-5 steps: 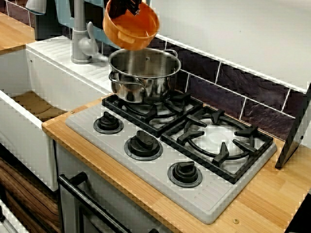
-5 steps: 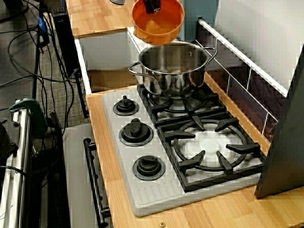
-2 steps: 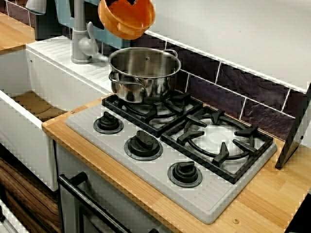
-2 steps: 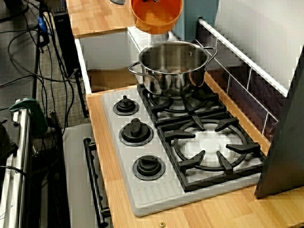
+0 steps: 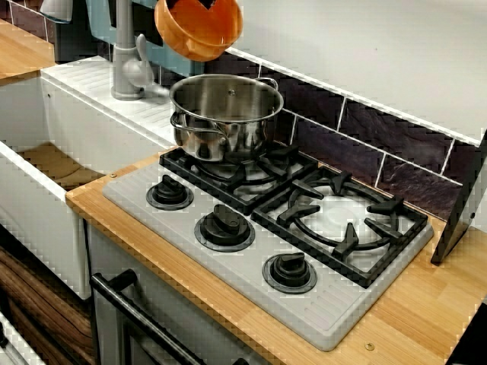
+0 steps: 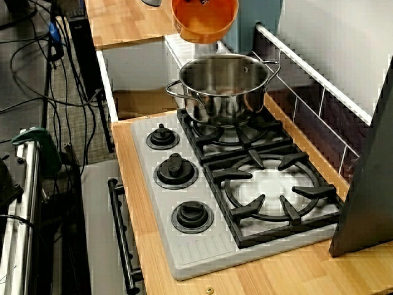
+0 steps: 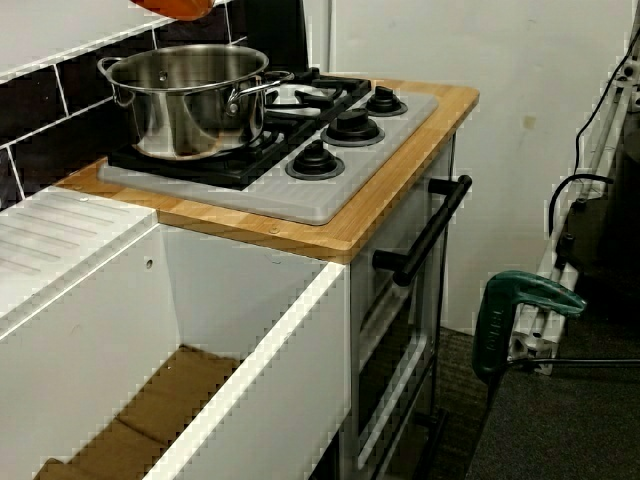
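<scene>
Bowl (image 5: 199,30), orange, hangs in the air at the top edge of the front view. It is tipped so that its mouth faces up and away from the sink. The fingers (image 5: 207,3) show only as a dark sliver inside its rim. They seem to pinch that rim, since nothing else carries the bowl, but how firm the pinch is cannot be seen. From above, the bowl (image 6: 204,21) looks bare inside. From the sink side only its underside (image 7: 175,8) shows. Below it, toward 5 o'clock in the front view and well apart, a steel pot (image 5: 226,114) stands upright on the rear grate of the stove (image 5: 327,304). What lies in the pot cannot be made out. A grey faucet (image 5: 125,53) stands near the bowl at 8 o'clock, with the white drainboard under it and the sink (image 5: 46,163) further toward 7 o'clock. Three knobs (image 5: 224,226) line the stove's front, the second grate (image 5: 342,217) is bare, and the wooden desk (image 5: 426,304) frames it all. A dark panel (image 5: 464,205) leans at 3 o'clock.

The main risk, as I judge it, is the hold. A pinch on one side of a tilted bowl lets it swivel or slip, and it would then drop on the pot's rim and glance off toward the faucet or sink. A low or sideways sweep could also knock the faucet, or clip the pot's handle and shift the pot on its grate.
</scene>
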{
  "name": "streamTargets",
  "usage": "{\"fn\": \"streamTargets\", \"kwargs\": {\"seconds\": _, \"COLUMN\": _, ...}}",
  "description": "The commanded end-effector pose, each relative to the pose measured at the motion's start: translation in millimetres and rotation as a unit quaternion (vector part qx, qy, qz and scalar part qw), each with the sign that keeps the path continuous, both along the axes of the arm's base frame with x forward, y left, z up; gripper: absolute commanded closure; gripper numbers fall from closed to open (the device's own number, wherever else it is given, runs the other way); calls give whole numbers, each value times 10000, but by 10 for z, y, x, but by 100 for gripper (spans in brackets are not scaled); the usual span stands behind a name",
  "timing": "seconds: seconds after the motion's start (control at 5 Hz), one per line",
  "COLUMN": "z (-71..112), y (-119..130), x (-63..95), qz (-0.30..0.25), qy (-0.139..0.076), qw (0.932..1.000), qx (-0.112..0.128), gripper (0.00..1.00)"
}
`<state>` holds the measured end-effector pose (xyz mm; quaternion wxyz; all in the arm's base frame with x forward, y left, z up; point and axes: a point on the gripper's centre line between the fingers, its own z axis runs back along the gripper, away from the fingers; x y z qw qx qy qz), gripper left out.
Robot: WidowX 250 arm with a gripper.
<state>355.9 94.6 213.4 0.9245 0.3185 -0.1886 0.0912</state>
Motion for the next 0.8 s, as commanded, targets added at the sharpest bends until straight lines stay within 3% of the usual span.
{"fn": "streamTargets", "kwargs": {"seconds": 0.0, "z": 310, "y": 59, "x": -136, "qz": -636, "qy": -291, "qw": 9963, "qx": 497, "gripper": 100}}
{"fn": "streamTargets", "kwargs": {"seconds": 0.2, "z": 300, "y": 180, "x": -137, "qz": -772, "qy": -261, "qw": 9953, "qx": 532, "gripper": 100}}
{"fn": "streamTargets", "kwargs": {"seconds": 0.4, "z": 335, "y": 222, "x": -155, "qz": -817, "qy": -252, "qw": 9931, "qx": 802, "gripper": 100}}
{"fn": "streamTargets", "kwargs": {"seconds": 0.6, "z": 374, "y": 315, "x": -165, "qz": -718, "qy": -386, "qw": 9931, "qx": 845, "gripper": 100}}
